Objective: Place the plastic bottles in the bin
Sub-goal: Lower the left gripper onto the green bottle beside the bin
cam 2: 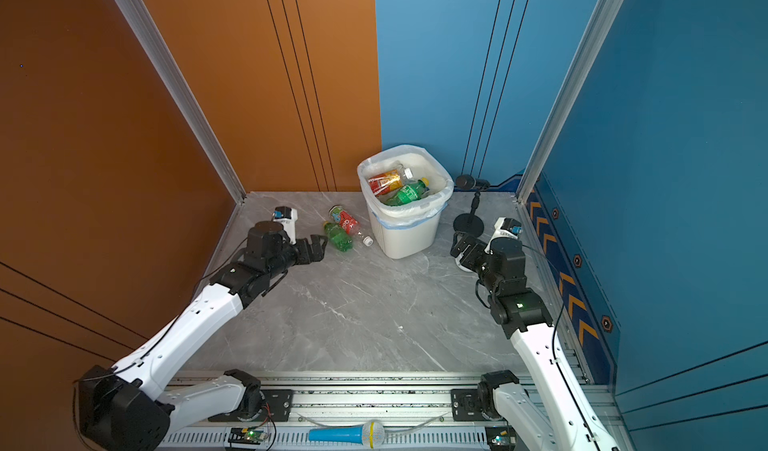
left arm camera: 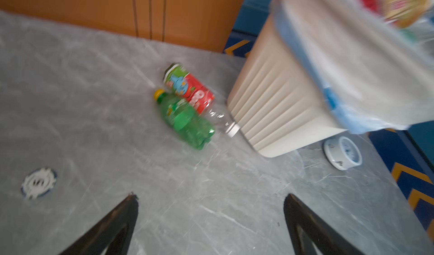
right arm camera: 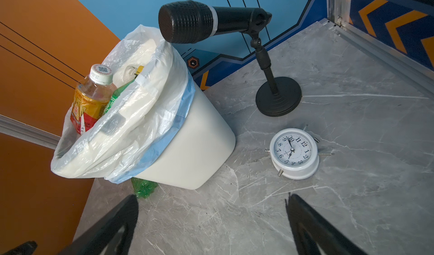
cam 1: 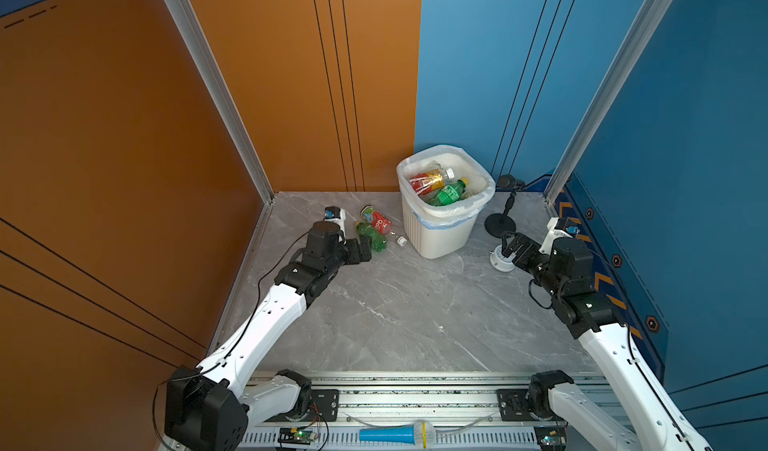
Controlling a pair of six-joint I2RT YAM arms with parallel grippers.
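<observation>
Plastic bottles [left arm camera: 185,119] lie partly in the bin [cam 1: 440,237], partly on the table [cam 1: 395,311] beside it.

In both top views the white bin stands just above frame centre, holding a yellow-labelled bottle [cam 1: 428,180] and a green bottle [cam 1: 449,192]. The left gripper [left arm camera: 211,197], left of centre, has its jaws spread wide and empty. It points at a red-labelled bottle [cam 1: 376,220] and a second green bottle [cam 1: 372,239], which lie touching just left of the bin. The right gripper [right arm camera: 211,195], at the right, gapes equally wide and empty near a white clock [right arm camera: 293,154].
</observation>
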